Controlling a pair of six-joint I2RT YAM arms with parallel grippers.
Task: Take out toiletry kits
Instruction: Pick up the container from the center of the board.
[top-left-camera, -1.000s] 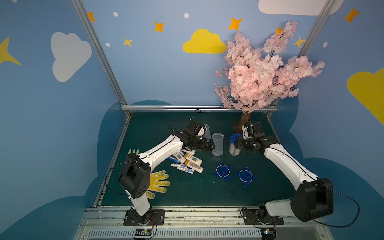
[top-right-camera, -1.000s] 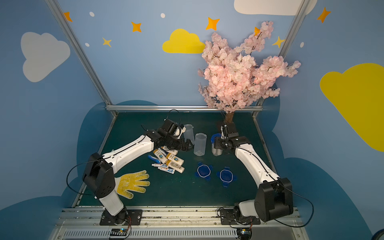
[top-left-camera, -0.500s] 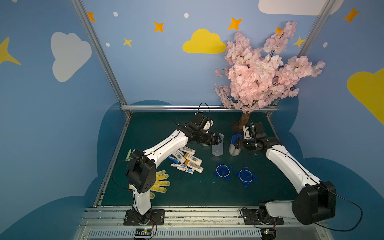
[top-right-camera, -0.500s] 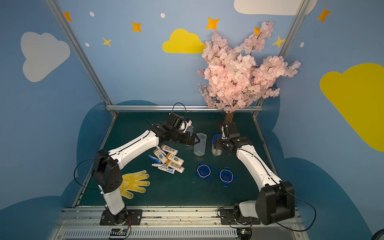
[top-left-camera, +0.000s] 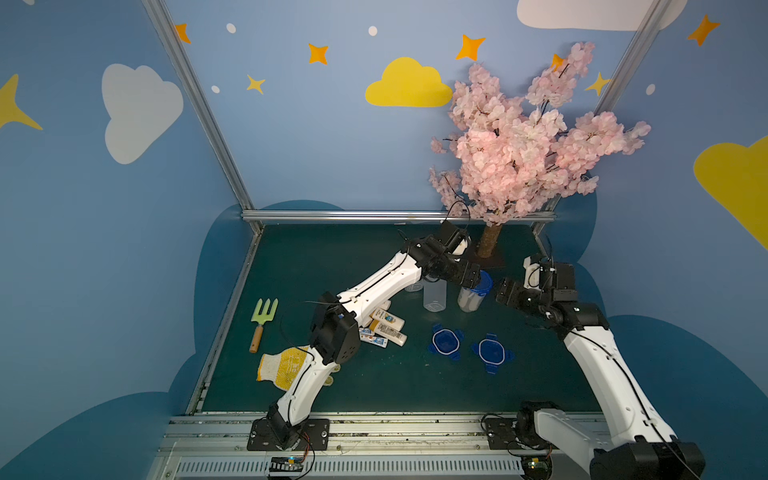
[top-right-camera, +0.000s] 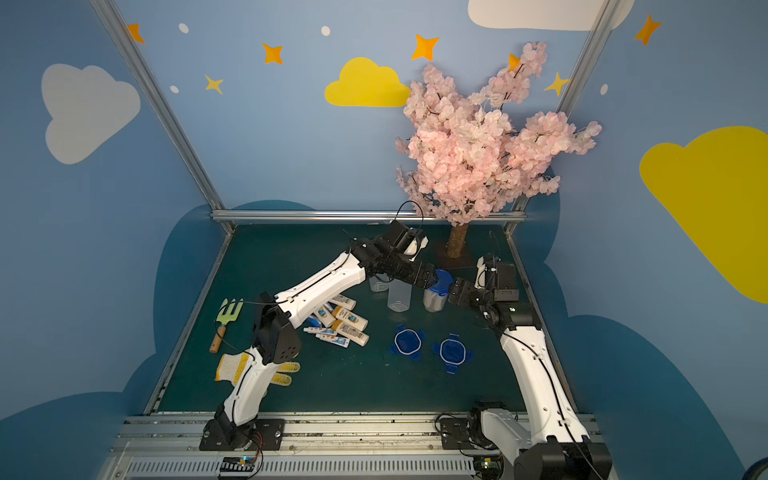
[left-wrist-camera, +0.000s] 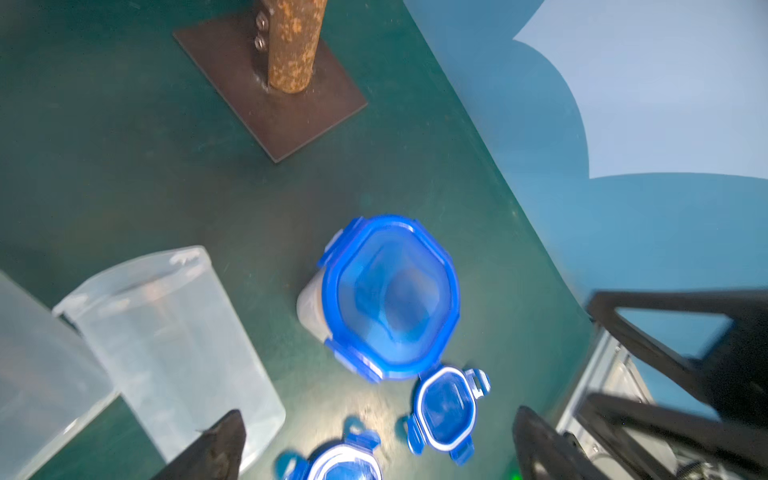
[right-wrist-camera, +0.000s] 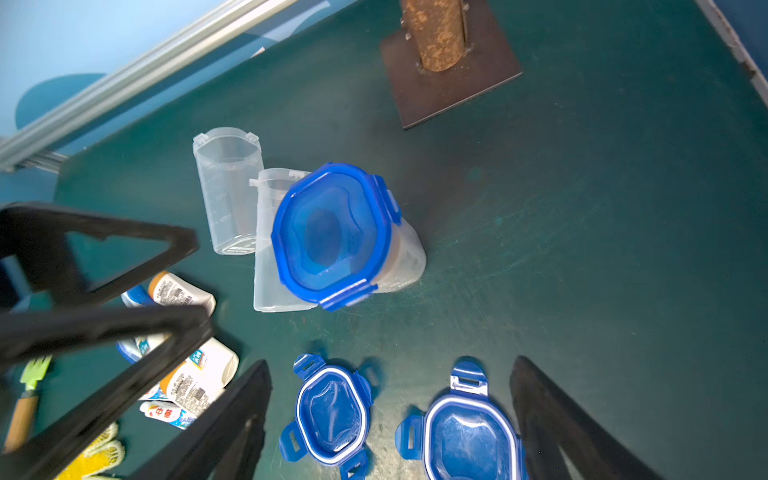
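The left end effector (left-wrist-camera: 378, 411), spread wide and empty, hangs near the blue-lidded clear plastic jar (left-wrist-camera: 390, 295). The right end effector (right-wrist-camera: 388, 370) is likewise open and holds nothing. The toiletry kits (top-left-camera: 386, 328), small white yellow-capped bottles and tubes, lie heaped on the green counter (top-left-camera: 374, 386).

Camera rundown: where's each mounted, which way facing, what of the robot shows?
Top views: high above the arm bases, looking down at the table; both arms whole.
Left wrist: on the left arm, looking down past the open left gripper at the lidded jar.
Right wrist: looking down past the open right gripper at it.
Shared: lidded jar, two loose lids.
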